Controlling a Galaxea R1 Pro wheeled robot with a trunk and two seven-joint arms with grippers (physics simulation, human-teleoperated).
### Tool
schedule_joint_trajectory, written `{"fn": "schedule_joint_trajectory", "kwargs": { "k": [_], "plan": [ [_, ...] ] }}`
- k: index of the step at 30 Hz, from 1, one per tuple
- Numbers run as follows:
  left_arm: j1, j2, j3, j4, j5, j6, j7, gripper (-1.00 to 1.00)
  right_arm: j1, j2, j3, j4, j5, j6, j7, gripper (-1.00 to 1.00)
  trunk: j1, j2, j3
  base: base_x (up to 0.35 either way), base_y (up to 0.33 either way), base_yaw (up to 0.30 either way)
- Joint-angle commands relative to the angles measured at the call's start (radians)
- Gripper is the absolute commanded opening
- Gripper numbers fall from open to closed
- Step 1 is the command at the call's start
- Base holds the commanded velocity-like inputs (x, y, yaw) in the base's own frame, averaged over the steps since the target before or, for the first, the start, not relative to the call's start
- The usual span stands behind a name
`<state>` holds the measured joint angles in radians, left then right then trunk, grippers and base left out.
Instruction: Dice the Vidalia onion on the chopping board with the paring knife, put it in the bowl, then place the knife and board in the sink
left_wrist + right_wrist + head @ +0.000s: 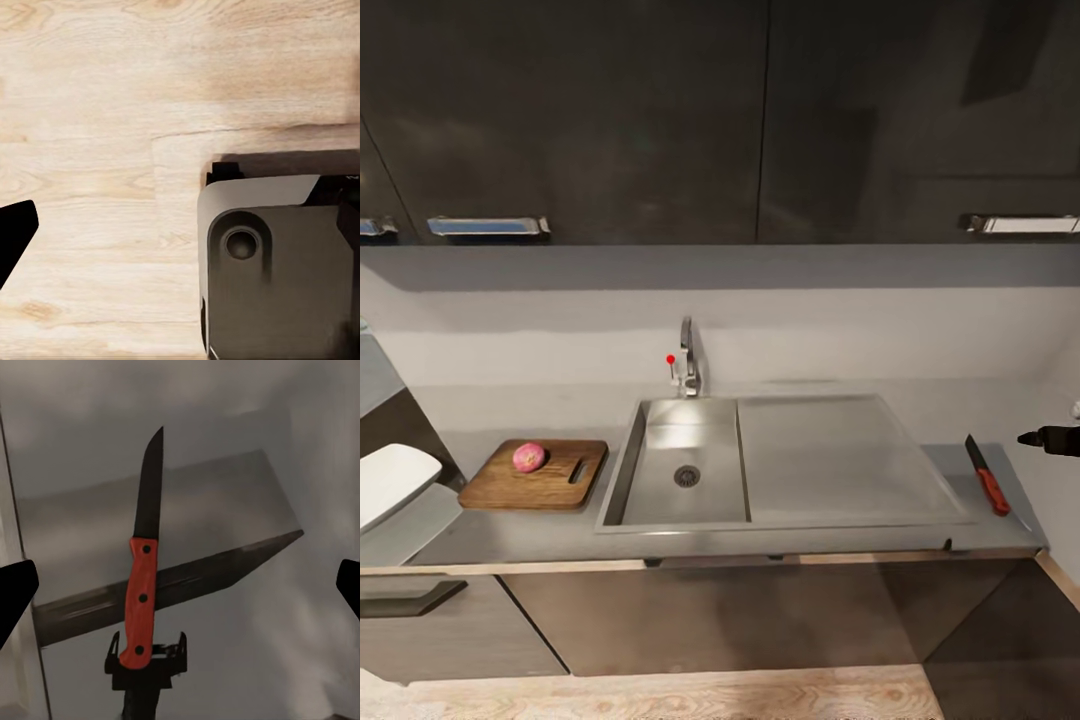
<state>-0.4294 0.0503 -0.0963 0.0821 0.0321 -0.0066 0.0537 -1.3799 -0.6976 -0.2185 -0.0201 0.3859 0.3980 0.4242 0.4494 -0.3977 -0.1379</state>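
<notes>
One risk: our right pincer (180,585), fingers apart over the knife (144,577) at the desk's (760,535) right end, nudges it off.

grey countertop (780,535) carries chopping board (535,478), paring knife (988,477), sink (660,470).

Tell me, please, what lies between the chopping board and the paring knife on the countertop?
In the head view, the sink with its flat drainboard lies between the chopping board and the paring knife.
</notes>
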Motion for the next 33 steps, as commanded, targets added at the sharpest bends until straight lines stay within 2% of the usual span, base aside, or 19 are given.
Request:
{"fn": "schedule_joint_trajectory", "kwargs": {
  "k": [1,15,33],
  "plan": [
    [-0.002,0.0,-0.008,0.002,0.003,0.0,0.001,1.0,-0.001,0.0,-0.009,-0.002,0.01,0.005,0.004,1.0,0.001,-0.002,-0.004,0.0,0.0,0.0],
    [-0.002,0.0,-0.008,0.002,0.003,0.0,0.0,1.0,-0.001,0.0,-0.009,-0.001,0.009,0.005,0.004,1.0,0.001,-0.002,-0.026,0.074,0.051,0.0],
    [-0.002,0.0,-0.008,0.002,0.003,0.0,0.0,1.0,-0.001,0.0,-0.009,-0.001,0.009,0.007,0.007,1.0,0.001,-0.002,-0.055,0.018,-0.016,0.0]
  ]
}}
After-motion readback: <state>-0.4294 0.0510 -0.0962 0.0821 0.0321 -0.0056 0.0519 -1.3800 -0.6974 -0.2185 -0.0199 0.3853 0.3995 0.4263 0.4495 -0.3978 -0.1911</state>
